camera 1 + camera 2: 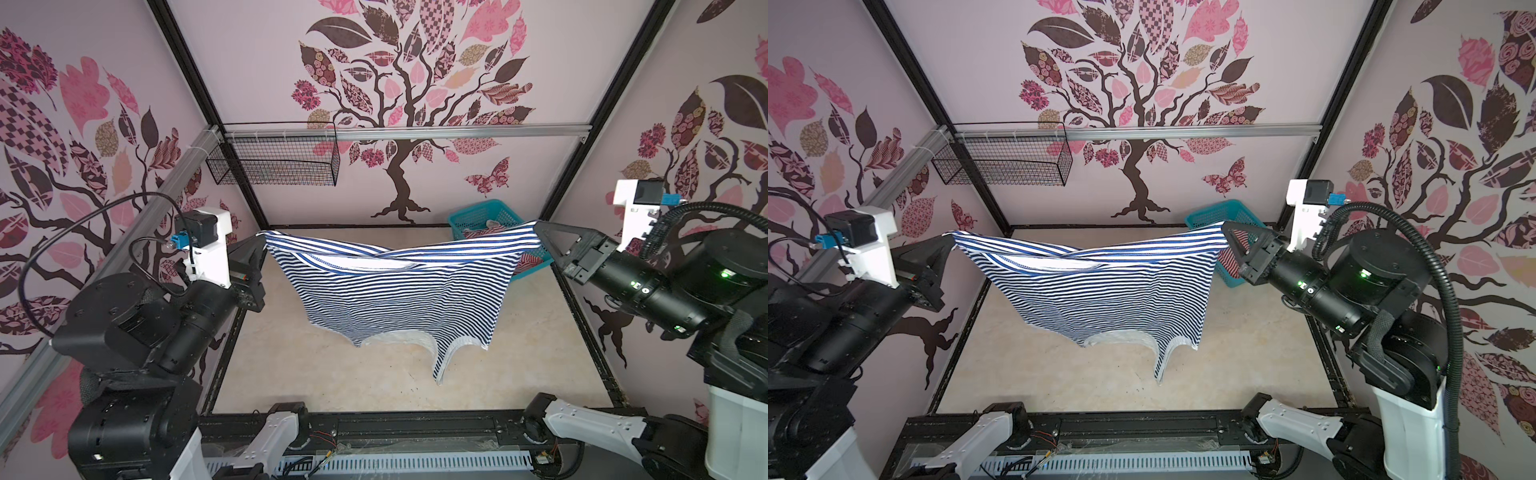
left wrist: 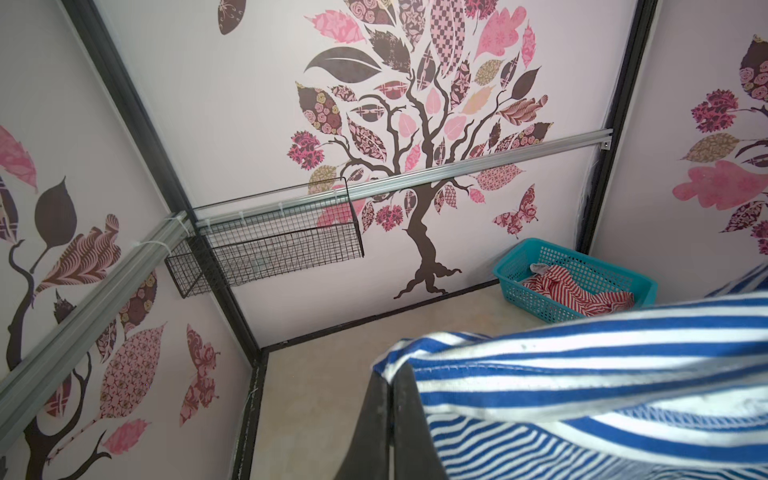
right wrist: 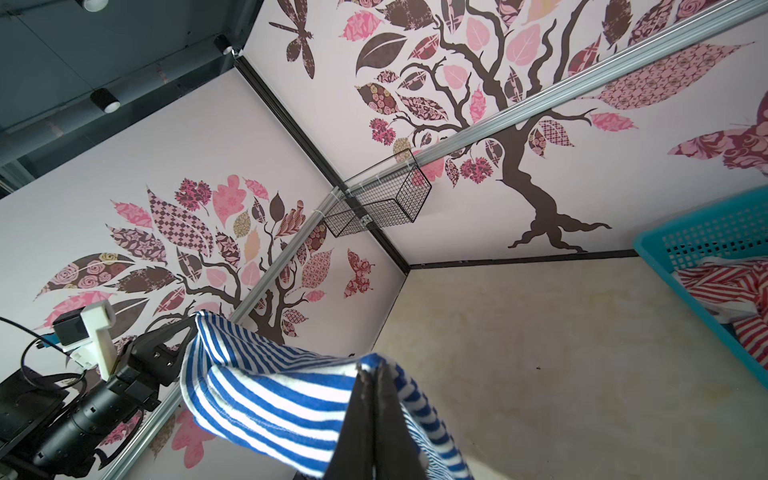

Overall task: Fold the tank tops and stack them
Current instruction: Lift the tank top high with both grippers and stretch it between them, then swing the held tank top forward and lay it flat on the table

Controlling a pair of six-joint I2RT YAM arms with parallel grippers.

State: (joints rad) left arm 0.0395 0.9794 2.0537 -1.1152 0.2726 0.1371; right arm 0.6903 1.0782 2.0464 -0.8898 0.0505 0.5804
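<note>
Black, round-jointed arms [image 1: 137, 320] with white camera mounts [image 1: 212, 253] and blue connectors [image 1: 181, 242] end in a wedge-shaped left gripper [image 1: 261, 239] at nine o'clock and right gripper [image 1: 537, 225] at three, where a ribbed hose [image 1: 1448, 286] and green lights [image 1: 725, 273] show.

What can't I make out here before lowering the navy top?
Red-and-white tank top: bunched in the teal basket; in both top views mostly behind the navy-and-white tank top and right gripper.
Left gripper: cloth drapes over its tips in the left wrist view.
Hanging strap: top views cannot settle whether it touches the table.
Wire basket: contents too small to tell.
</note>
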